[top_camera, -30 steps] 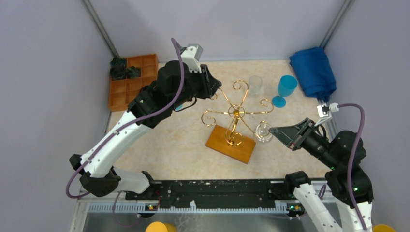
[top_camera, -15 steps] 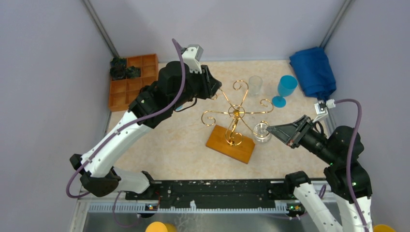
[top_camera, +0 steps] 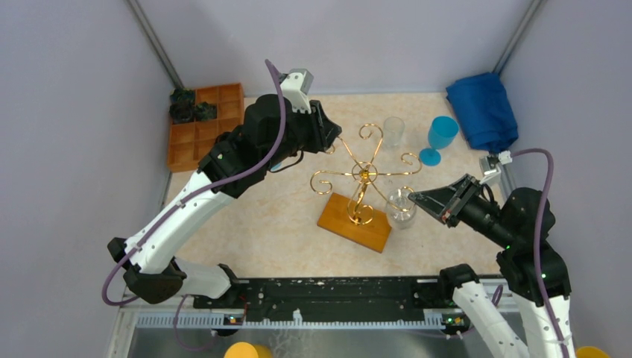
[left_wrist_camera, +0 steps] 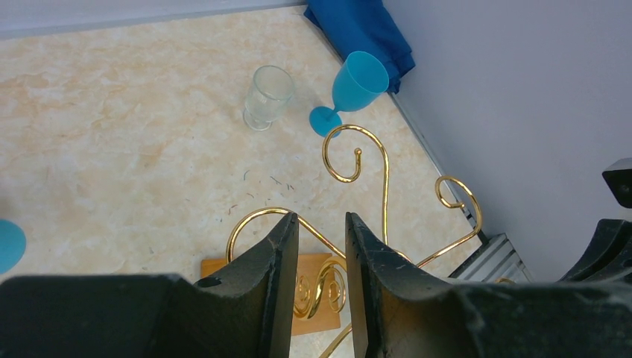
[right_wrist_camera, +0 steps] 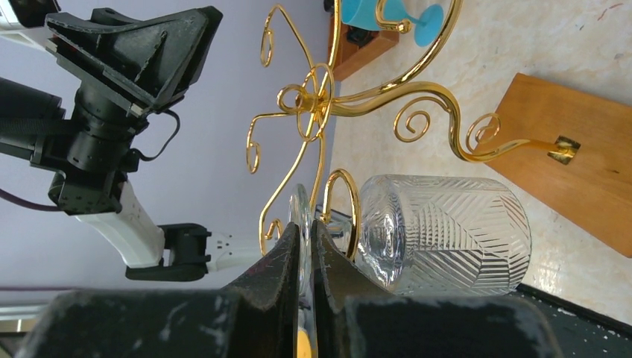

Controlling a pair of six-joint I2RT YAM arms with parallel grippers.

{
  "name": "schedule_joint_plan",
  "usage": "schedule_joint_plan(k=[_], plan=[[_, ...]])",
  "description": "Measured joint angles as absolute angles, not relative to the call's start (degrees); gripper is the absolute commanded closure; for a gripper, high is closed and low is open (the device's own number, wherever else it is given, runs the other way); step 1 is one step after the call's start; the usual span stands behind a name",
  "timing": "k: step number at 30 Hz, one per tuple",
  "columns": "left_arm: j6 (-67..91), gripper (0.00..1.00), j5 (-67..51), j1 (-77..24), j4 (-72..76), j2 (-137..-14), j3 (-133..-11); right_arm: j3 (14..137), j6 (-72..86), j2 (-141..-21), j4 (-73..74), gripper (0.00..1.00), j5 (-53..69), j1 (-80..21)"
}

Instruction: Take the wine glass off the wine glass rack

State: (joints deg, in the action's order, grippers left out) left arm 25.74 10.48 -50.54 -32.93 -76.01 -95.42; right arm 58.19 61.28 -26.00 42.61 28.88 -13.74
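Note:
The gold wire wine glass rack (top_camera: pixel 364 175) stands on its orange-brown wooden base (top_camera: pixel 354 222) mid-table. A clear patterned wine glass (top_camera: pixel 401 207) hangs upside down on the rack's near right arm. In the right wrist view its bowl (right_wrist_camera: pixel 447 231) lies just past the curled arm tip. My right gripper (top_camera: pixel 412 197) is shut on the glass's thin flat foot (right_wrist_camera: pixel 301 212). My left gripper (top_camera: pixel 335 138) is at the rack's far left arm, with its jaws a narrow gap apart. A gold wire (left_wrist_camera: pixel 384 186) runs under that gap (left_wrist_camera: pixel 321 220).
A blue plastic wine glass (top_camera: pixel 441 136) and a clear tumbler (top_camera: pixel 393 130) stand behind the rack. A blue cloth (top_camera: pixel 483 110) lies at the back right corner. An orange compartment tray (top_camera: pixel 201 123) with dark objects sits at the back left.
My right gripper has moved left and closer to the rack, holding the glass's foot. The glass has shifted slightly left. The left arm has not moved.

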Motion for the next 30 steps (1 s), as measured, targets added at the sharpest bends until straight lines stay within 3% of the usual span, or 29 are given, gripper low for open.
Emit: schedule_joint_plan(k=[30], plan=[[24.3, 0.64, 12.2, -50.5, -33.0, -76.6, -95.7, 57.3, 63.4, -31.1, 34.4, 1.00, 34.4, -13.7]])
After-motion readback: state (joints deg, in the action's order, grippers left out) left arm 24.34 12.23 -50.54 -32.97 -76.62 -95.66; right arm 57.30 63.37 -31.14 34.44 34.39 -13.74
